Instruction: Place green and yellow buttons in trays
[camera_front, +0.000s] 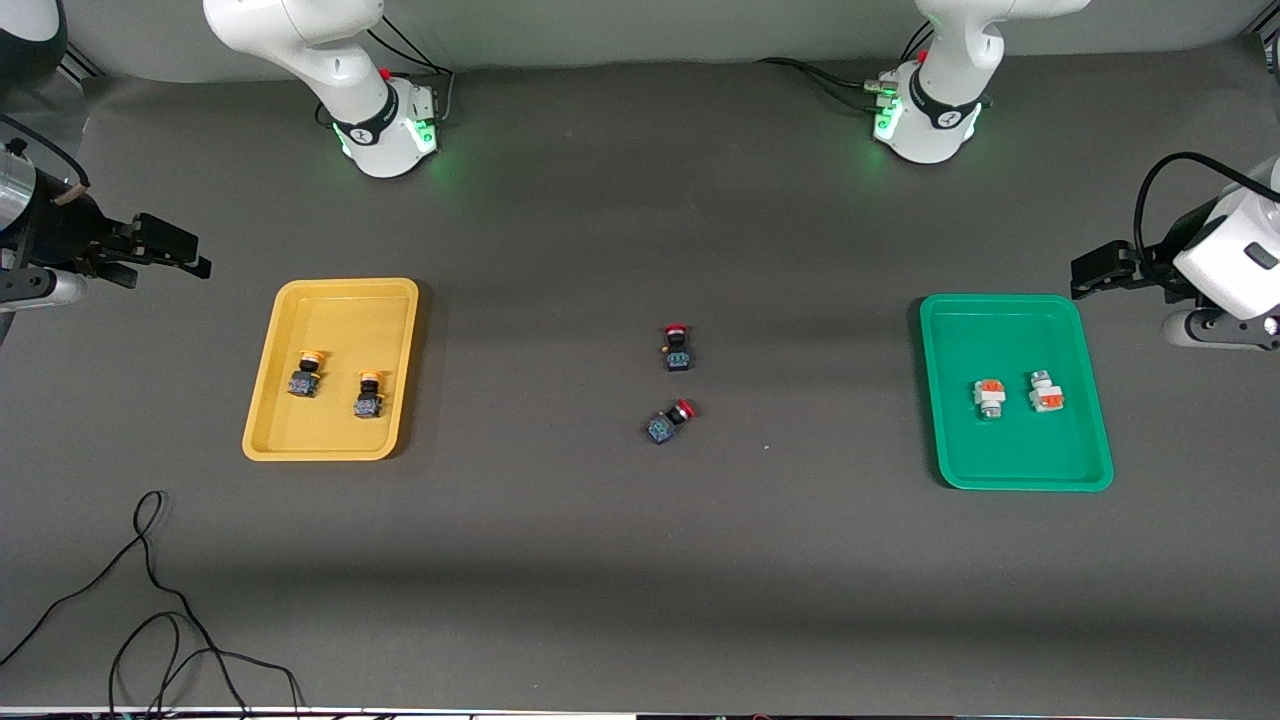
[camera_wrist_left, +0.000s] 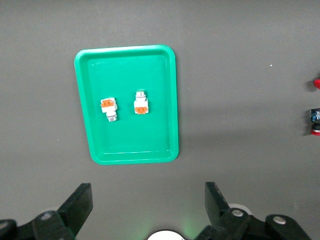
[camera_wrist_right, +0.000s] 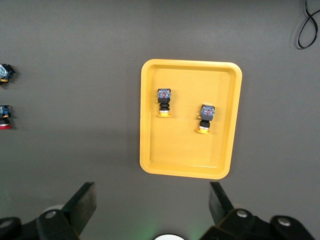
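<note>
Two yellow-capped buttons (camera_front: 305, 374) (camera_front: 369, 395) lie in the yellow tray (camera_front: 340, 300); they also show in the right wrist view (camera_wrist_right: 164, 102) (camera_wrist_right: 206, 119) in the tray (camera_wrist_right: 190, 167). Two white-bodied green buttons (camera_front: 988, 398) (camera_front: 1046, 392) lie in the green tray (camera_front: 1010, 470); they also show in the left wrist view (camera_wrist_left: 109, 108) (camera_wrist_left: 141, 102) in the tray (camera_wrist_left: 135, 156). My left gripper (camera_front: 1082, 273) (camera_wrist_left: 148, 205) is open and empty, held high at the left arm's end of the table. My right gripper (camera_front: 190, 258) (camera_wrist_right: 152, 202) is open and empty, held high at the right arm's end.
Two red-capped switches (camera_front: 677, 347) (camera_front: 670, 422) lie on the dark mat at the middle of the table. A loose black cable (camera_front: 150, 590) trails over the mat near the front camera, toward the right arm's end.
</note>
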